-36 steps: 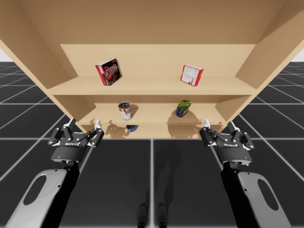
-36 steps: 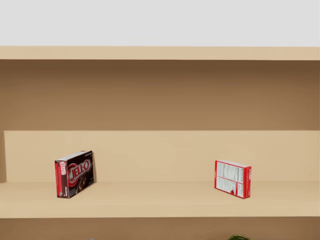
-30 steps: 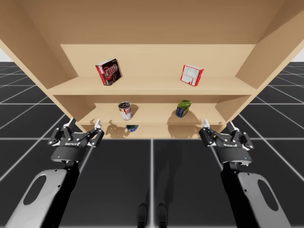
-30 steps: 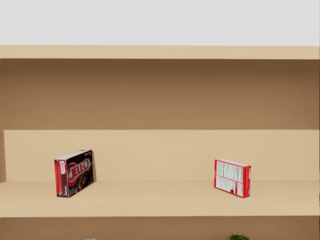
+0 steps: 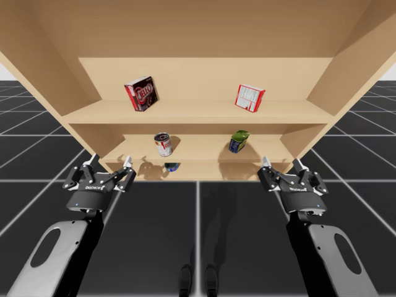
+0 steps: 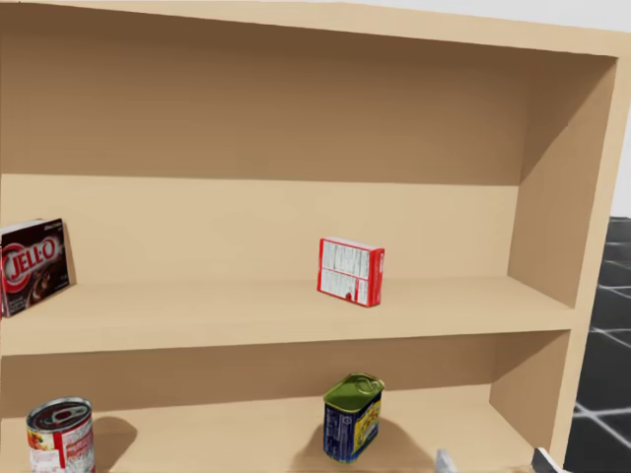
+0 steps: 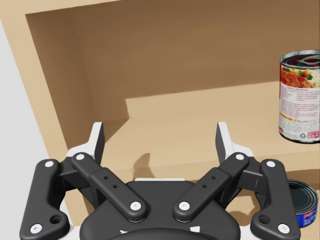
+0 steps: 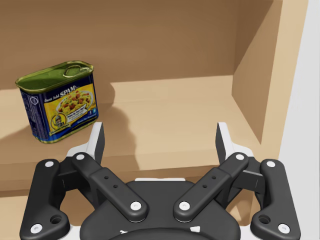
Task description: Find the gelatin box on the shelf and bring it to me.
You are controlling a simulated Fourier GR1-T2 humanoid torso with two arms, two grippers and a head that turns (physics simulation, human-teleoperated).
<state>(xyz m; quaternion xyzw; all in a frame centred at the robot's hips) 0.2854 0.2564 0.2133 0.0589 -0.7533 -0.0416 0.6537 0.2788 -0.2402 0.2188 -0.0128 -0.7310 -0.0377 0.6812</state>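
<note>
My left claw (image 5: 111,159) and right claw (image 5: 281,162) hung wide open just before the shelf's (image 5: 198,112) lower board, the right one facing a blue and yellow tin (image 8: 59,101). The red and white gelatin box (image 5: 249,98) stood on the upper board, right of middle, well apart from the dark box (image 5: 141,93).
</note>
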